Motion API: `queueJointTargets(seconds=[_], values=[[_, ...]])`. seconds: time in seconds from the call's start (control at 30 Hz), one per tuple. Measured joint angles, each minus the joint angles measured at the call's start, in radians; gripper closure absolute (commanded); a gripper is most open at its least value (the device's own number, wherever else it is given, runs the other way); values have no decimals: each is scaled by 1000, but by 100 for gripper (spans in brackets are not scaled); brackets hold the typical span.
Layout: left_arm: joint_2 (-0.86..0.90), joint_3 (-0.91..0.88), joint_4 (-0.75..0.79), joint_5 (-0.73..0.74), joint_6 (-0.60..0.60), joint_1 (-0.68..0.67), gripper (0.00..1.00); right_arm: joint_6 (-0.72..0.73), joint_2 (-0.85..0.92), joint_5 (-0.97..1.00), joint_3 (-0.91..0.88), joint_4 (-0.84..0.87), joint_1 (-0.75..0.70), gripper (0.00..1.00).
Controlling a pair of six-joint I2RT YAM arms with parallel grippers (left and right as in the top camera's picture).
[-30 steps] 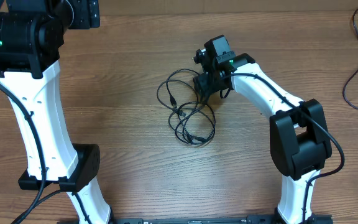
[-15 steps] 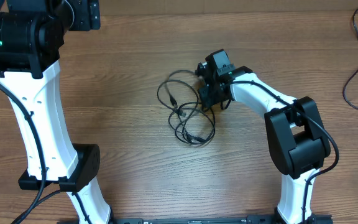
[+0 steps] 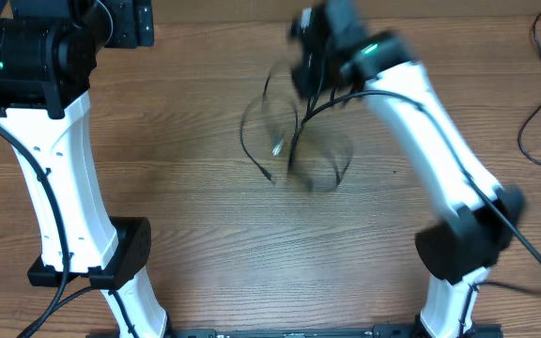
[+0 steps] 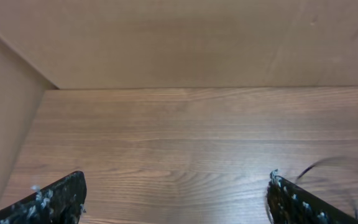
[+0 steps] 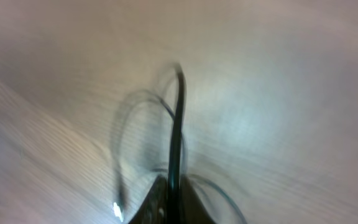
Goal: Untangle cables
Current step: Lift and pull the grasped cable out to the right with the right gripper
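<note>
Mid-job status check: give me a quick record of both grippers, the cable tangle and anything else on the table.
left gripper: open, empty, over bare table, away from the tangle
right gripper: shut on a strand of the cable tangle
cable tangle: hangs in loops below the right gripper, blurred; silver plug dangling
contact with table: cannot tell
loose cable: lies apart at the far right edge
</note>
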Motion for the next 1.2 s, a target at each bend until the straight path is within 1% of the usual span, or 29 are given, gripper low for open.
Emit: queueJointTargets(seconds=[0.07,0.17,0.23,0.33,0.47,0.6,0.7,0.8,1.0,1.1,1.2], values=[[0,0,0,14,0,0,7,10,-44,10,237,-64,0,96],[3,0,0,24,0,0,6,18,-112,27,533,-125,-1,96],[6,0,-1,26,0,0,6,21,-157,42,677,-145,-1,96],[13,0,-1,29,0,0,5,22,-206,59,776,-178,-1,96],[17,0,-5,29,0,0,5,25,-212,70,758,-224,-14,96],[17,0,-14,31,0,0,5,30,-121,85,669,-235,-39,96],[17,0,-16,32,0,0,4,32,-40,92,631,-227,-45,96],[17,0,-16,32,0,0,4,33,-19,97,629,-173,-47,96],[17,0,-16,32,0,0,4,32,-124,105,702,-54,-79,96],[17,0,-16,32,0,0,4,32,-217,113,726,-11,-133,96],[17,0,-16,32,0,0,4,32,-313,133,745,23,-232,96]])
